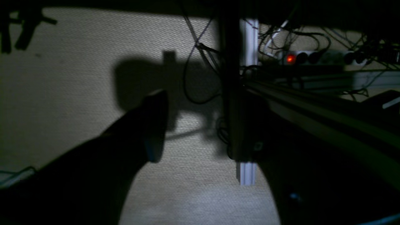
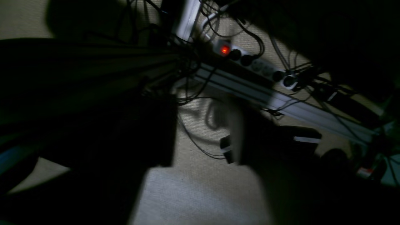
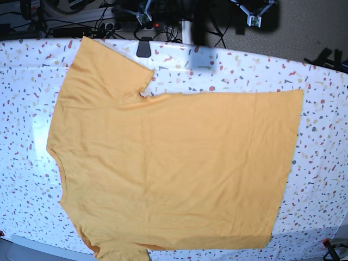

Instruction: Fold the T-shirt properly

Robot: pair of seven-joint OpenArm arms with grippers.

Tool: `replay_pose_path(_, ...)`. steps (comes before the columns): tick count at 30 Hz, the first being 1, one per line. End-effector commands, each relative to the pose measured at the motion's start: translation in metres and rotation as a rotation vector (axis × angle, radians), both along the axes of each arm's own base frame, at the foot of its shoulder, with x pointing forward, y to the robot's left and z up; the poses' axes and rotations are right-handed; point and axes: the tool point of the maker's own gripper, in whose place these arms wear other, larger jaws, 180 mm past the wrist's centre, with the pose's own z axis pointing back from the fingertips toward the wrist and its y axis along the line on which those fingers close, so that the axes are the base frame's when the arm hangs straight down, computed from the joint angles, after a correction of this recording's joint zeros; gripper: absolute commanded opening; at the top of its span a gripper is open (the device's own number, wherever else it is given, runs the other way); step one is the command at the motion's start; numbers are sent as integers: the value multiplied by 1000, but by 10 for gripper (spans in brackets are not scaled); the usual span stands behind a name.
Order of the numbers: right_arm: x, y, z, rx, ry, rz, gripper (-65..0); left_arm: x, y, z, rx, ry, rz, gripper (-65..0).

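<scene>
The orange-yellow T-shirt (image 3: 179, 163) lies spread flat on the table in the base view, plain side up, collar end to the left and hem to the right. One sleeve (image 3: 103, 70) points to the back left. My left gripper (image 3: 254, 18) hangs above the far table edge at the back right, its fingers spread and empty. My right gripper (image 3: 144, 15) hangs at the back left, likewise open. Both wrist views are dark and look past the table edge to the floor. Carpet and cables show between the left gripper (image 1: 206, 125) fingers and the right gripper (image 2: 200, 125) fingers.
The speckled white tablecloth (image 3: 326, 136) shows around the shirt. A black clip (image 3: 143, 48) sits at the far edge by the sleeve. Behind the table are cables, a power strip with a red light (image 2: 224, 50) and an aluminium frame post (image 1: 248, 40).
</scene>
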Motion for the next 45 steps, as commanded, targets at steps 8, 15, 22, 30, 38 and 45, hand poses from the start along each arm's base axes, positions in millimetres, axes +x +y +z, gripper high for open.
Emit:
replay_pose_path(8,1,-5,1,1,-11,3,-316,5,2,4,2,-42,1,-438)
replay_pose_path(15,1,-5,1,1,-11,3,-635,5,2,4,2,-42,1,-650)
replay_pose_path(22,1,-5,1,0,-11,2,-432,5,2,4,2,-42,1,-546)
replay_pose_path(30,27,5,14,64,-165,-3,-362,16,1,11,-1,-117,3,-377)
replay_pose_path(38,27,5,14,64,-165,-3,-382,20,1,16,-2,-156,5,-419)
replay_pose_path(45,2,-6,1,-4,-12,2,-650,11,1,15,-3,-146,5,-650)
